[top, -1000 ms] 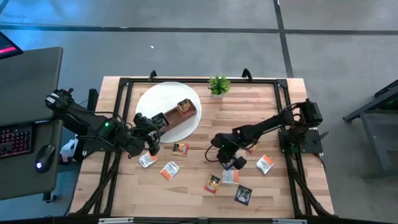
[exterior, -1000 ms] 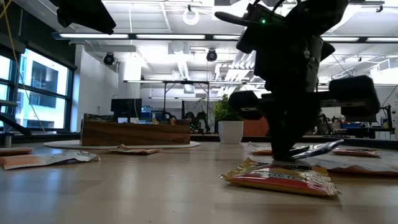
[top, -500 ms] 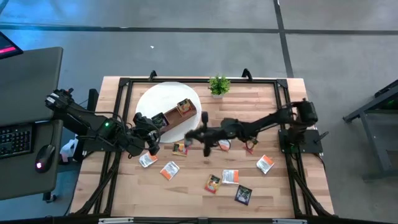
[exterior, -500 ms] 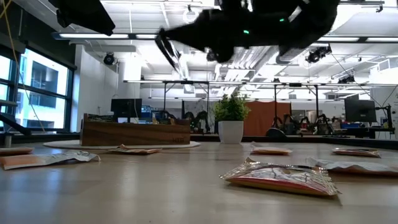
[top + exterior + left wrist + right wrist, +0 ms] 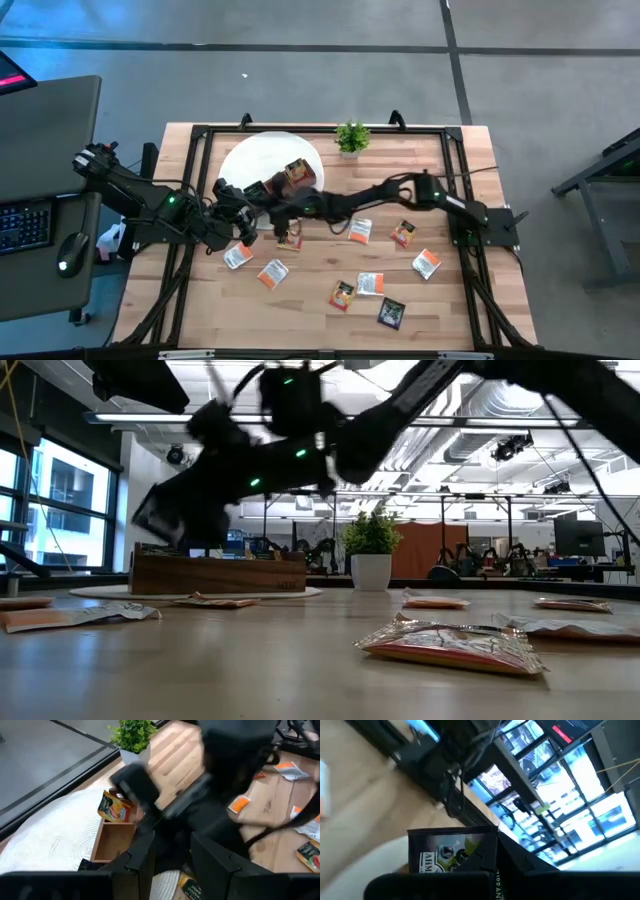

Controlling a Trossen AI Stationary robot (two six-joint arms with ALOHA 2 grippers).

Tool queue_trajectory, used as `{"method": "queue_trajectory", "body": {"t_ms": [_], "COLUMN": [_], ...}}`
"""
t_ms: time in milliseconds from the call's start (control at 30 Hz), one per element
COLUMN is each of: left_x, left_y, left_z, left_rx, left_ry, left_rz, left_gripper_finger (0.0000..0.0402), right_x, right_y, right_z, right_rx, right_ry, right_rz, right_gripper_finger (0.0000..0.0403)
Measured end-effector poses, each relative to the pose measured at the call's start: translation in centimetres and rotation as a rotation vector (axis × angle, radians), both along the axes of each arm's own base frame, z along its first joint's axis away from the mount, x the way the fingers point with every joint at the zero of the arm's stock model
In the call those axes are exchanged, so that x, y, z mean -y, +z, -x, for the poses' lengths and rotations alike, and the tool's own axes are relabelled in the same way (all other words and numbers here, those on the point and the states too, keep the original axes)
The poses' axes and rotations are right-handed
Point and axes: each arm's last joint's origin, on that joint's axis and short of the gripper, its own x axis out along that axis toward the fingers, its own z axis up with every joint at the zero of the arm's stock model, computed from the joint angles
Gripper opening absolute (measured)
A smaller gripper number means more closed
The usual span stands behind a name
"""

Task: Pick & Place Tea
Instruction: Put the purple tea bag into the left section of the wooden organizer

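My right arm reaches across the table. Its gripper (image 5: pixel 284 203) hangs over the brown wooden box (image 5: pixel 303 176) on the round white mat (image 5: pixel 248 158), shut on a dark navy tea sachet (image 5: pixel 448 851). The low view shows this gripper (image 5: pixel 165 520), blurred, just above the box (image 5: pixel 215 573). One box compartment holds an orange-yellow sachet (image 5: pixel 115 810). My left gripper (image 5: pixel 243 222) waits open beside the box's left end, holding nothing. Several sachets lie flat on the wood, among them an orange one (image 5: pixel 290 240), a white-orange one (image 5: pixel 370 284) and a dark one (image 5: pixel 390 312). My right gripper pinches the dark sachet between its two fingers (image 5: pixel 487 862) at one edge of the sachet (image 5: pixel 470 862). The rest of the sachet sticks out past the fingertips. It is lifted clear of the table, above the box.
A small green potted plant (image 5: pixel 351 137) stands at the table's far edge. A black frame rail (image 5: pixel 320 129) runs around the tabletop. More sachets lie at the near right (image 5: pixel 427 263) and near left (image 5: pixel 238 257). A desk with keyboard and mouse (image 5: pixel 66 250) stands off the left side.
My right gripper has risen from among the sachets at the near right and swept fast toward the table's left and far side, carrying the dark sachet. It now hangs over the wooden box. A white-orange sachet that the arm covered now shows.
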Motion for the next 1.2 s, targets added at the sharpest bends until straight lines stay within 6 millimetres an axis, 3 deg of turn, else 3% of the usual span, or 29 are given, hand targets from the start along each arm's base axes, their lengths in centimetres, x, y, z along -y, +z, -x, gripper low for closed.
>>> {"method": "queue_trajectory", "body": {"t_ms": [200,433,767,933,1200], "left_x": [0.0,0.0,0.0,0.0,0.0], "left_y": [0.0,0.0,0.0,0.0,0.0], "left_z": [0.0,0.0,0.0,0.0,0.0], "left_rx": [-0.025,-0.026,-0.026,-0.026,-0.027], "left_ry": [-0.029,-0.031,-0.031,-0.031,-0.032], "left_rz": [-0.022,-0.022,-0.021,-0.021,-0.020], "left_gripper_finger": [0.0124,0.0124,0.0124,0.0124,0.0124], "right_x": [1.2,3.3,4.0,3.9,3.3], "right_y": [-0.8,-0.6,-2.3,-2.3,-2.2], "right_z": [-2.3,-2.3,-1.9,-1.9,-2.0], "right_rx": [-0.061,-0.071,-0.238,-0.229,-0.225], "right_ry": [-0.072,-0.105,0.134,0.134,0.085], "right_rz": [0.137,0.143,0.121,0.111,0.083], "right_gripper_finger": [0.0001,0.0001,0.0011,0.0038,0.0114]}}
